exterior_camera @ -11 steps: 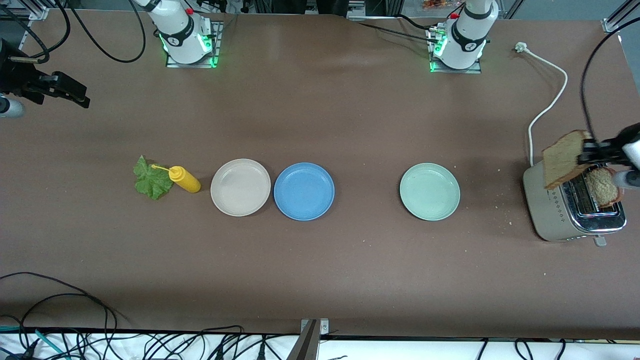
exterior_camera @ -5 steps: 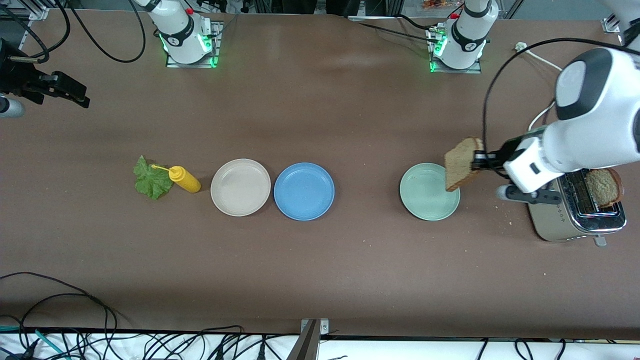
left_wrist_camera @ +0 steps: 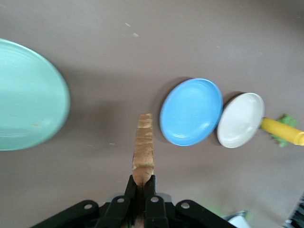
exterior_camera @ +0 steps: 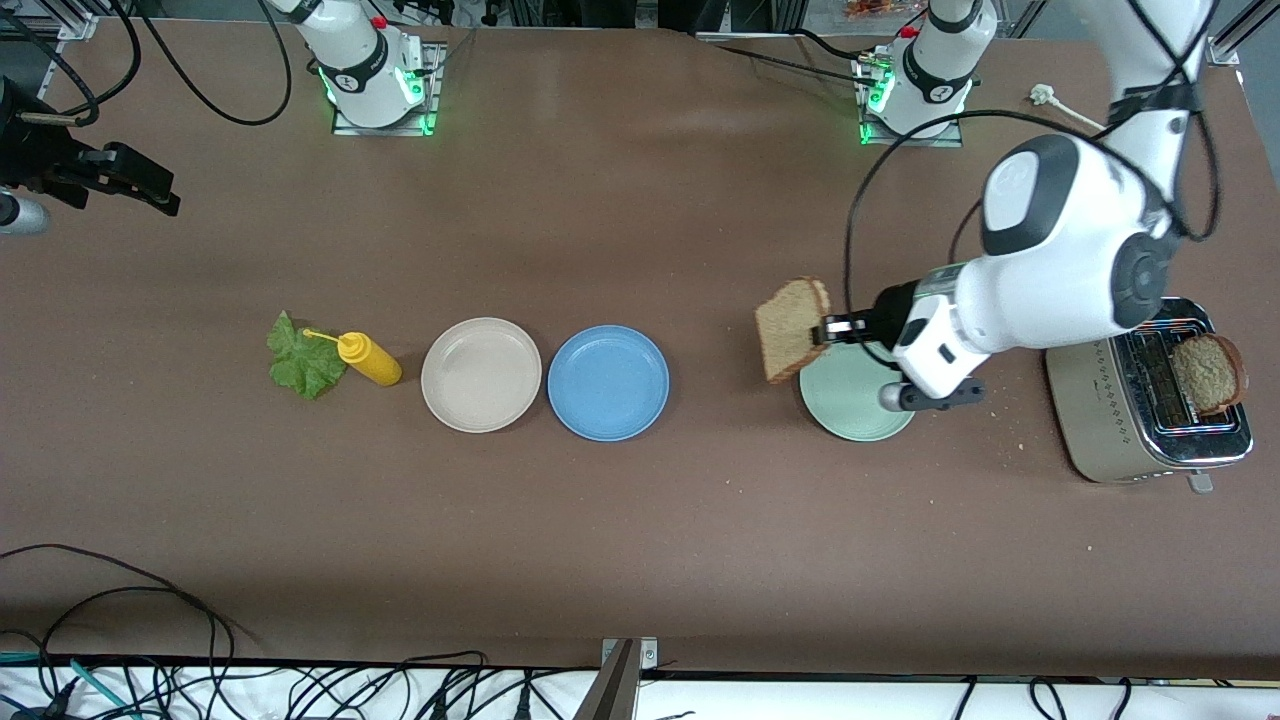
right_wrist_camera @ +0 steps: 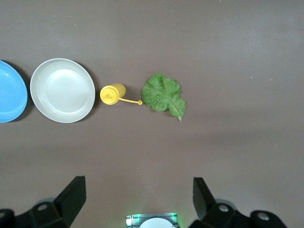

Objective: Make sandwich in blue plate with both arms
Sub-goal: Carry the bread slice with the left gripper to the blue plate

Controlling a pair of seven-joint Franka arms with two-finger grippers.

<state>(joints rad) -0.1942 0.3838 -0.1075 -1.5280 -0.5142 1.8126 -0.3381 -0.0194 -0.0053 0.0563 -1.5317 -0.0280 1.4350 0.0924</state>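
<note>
Brown table (exterior_camera: 640,520), largest thing in view, carries everything. Left arm (exterior_camera: 1060,260) reaches out from its base over the toaster end; right arm (exterior_camera: 350,50) waits, parked. Toaster (exterior_camera: 1140,410) at the left arm's end, second slice (exterior_camera: 1207,373) standing in a slot.

Three plates in a row: mint plate (exterior_camera: 850,412) nearest the toaster, blue plate (exterior_camera: 608,383) mid-table and bare, beige plate (exterior_camera: 481,375) just beside it, rims nearly touching. Mustard bottle (exterior_camera: 368,359) lying down, nozzle tip on the lettuce (exterior_camera: 303,358).

Left gripper (exterior_camera: 828,329) over the mint plate's rim, closed edge-on onto a bread slice (exterior_camera: 790,328); in the left wrist view the slice (left_wrist_camera: 143,147) stands on edge, pinched at one end only. Right gripper (right_wrist_camera: 137,197) over bare table at the right arm's end, spread wide, nothing between the fingers, lettuce and bottle below it.

Stage, judged: first slice in transit, well short of the blue plate; no sandwich yet.

Risks:
- Thin end-pinch on soft bread: the slice could tear or pivot, crumbling out.
- Released while vertical, it may land on edge and topple over the rim or onto the beige plate.
- Release too early puts it on the mint plate or table.
</note>
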